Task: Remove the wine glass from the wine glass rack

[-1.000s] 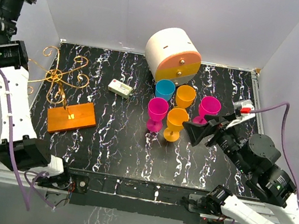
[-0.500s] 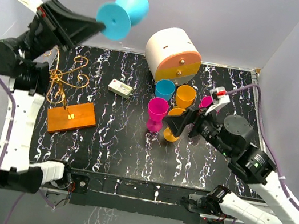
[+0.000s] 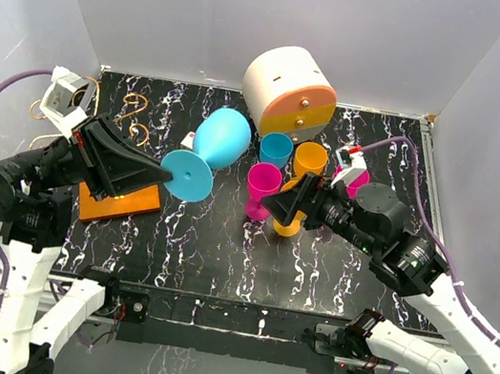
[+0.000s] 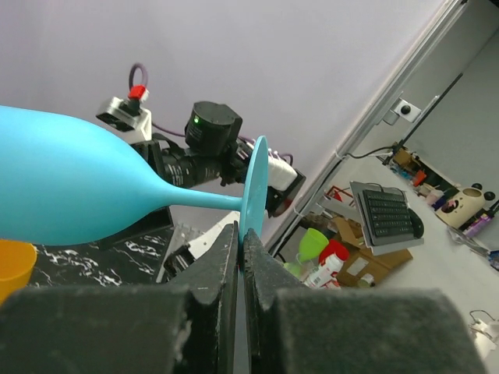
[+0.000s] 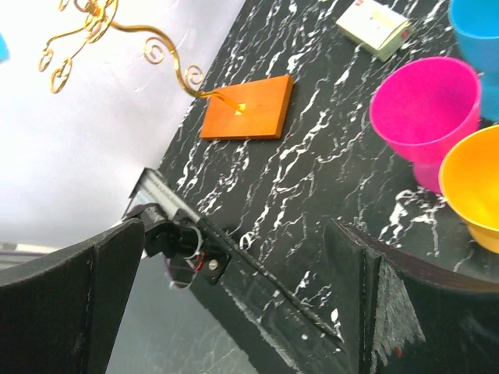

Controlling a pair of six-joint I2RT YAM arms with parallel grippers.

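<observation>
My left gripper (image 3: 158,171) is shut on the round foot of a light blue wine glass (image 3: 220,138), held tilted in the air over the table's middle. In the left wrist view the jaws pinch the foot's rim (image 4: 252,195) and the bowl (image 4: 62,187) points left. The wine glass rack has an orange base plate (image 3: 120,199) and golden wire hooks (image 3: 132,113), partly hidden behind my left arm; the right wrist view shows it (image 5: 248,107) with no glass on it. My right gripper (image 3: 279,200) is open and empty beside the standing cups.
A white-and-orange round drawer cabinet (image 3: 289,89) stands at the back. Blue (image 3: 275,148), orange (image 3: 310,159) and pink (image 3: 262,187) cups cluster in the middle right. A small white box (image 5: 374,28) lies to the left of them.
My left arm has swung down and right, carrying the blue glass from high above the rack to about half a metre over the table's middle. My right gripper has moved left toward the cups.
</observation>
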